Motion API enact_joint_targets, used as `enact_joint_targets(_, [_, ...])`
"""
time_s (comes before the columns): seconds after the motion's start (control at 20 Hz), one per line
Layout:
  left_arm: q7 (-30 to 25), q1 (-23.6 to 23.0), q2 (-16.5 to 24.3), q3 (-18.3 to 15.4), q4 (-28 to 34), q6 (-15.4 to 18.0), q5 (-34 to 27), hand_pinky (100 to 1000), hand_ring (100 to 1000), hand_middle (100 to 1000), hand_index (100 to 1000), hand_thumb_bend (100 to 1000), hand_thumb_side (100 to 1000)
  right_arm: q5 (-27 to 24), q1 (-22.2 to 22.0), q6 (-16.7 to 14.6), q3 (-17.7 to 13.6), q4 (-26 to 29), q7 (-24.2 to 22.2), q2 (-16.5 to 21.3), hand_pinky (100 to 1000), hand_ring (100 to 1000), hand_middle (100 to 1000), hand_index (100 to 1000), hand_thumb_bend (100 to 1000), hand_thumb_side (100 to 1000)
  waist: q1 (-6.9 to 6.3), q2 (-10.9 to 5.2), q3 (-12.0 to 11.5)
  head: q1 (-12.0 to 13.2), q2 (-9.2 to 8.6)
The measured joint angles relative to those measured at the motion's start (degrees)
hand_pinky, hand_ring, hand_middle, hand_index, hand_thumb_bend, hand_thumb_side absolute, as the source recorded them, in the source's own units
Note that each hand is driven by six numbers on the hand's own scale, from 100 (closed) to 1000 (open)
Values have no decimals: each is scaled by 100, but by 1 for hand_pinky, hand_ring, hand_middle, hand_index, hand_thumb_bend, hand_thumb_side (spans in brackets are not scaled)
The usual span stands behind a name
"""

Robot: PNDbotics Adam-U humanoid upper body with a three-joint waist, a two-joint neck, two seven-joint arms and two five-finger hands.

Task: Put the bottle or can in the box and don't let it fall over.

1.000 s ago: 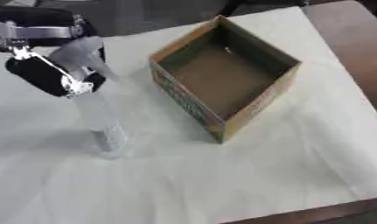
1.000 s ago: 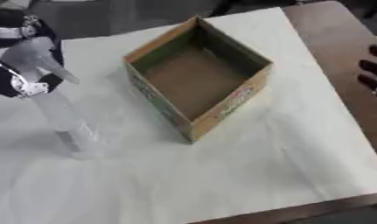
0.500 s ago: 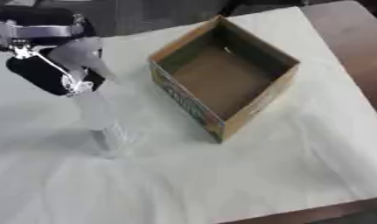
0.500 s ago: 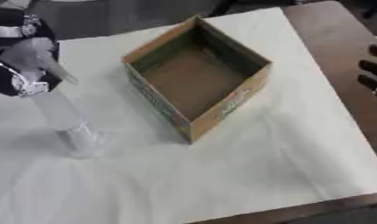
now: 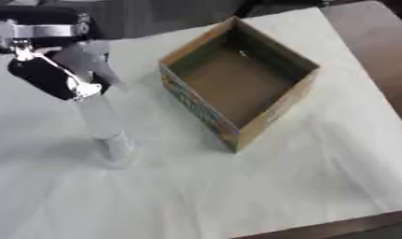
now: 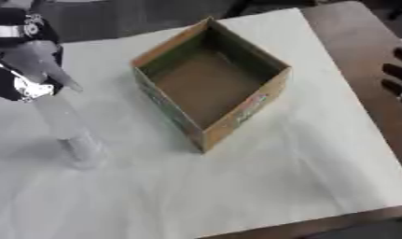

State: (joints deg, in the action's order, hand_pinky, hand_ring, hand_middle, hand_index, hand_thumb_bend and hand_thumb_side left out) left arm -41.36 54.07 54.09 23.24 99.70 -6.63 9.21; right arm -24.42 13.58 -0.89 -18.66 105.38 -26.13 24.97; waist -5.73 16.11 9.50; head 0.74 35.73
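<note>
A clear bottle (image 5: 106,133) stands up on the white bench (image 5: 236,196), left of the open box (image 5: 236,79) and a little apart from it. The left robot hand (image 5: 61,70) is wrapped around the bottle's top. The right robot hand (image 6: 397,70) shows at the right edge, fingers straight.

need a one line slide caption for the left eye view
Left hand grips the top of a clear bottle standing on the white table, beside an open, empty cardboard box.
</note>
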Motion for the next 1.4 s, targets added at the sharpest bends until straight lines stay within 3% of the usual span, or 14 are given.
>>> enact_joint_targets(0.8, [23,454,210,-594,199,20,-583,100,100,288,318,100,254,-8,-46,39,-20,-29,47,53,1000,1000,1000,989,100,602,-139,-107,189,-25,44])
enact_joint_targets(1.4, [522,1099,-81,-845,-464,250,-366,100,100,281,319,100,254,-79,136,168,112,-29,-88,110,1000,1000,1000,991,100,620,-389,-165,663,522,36])
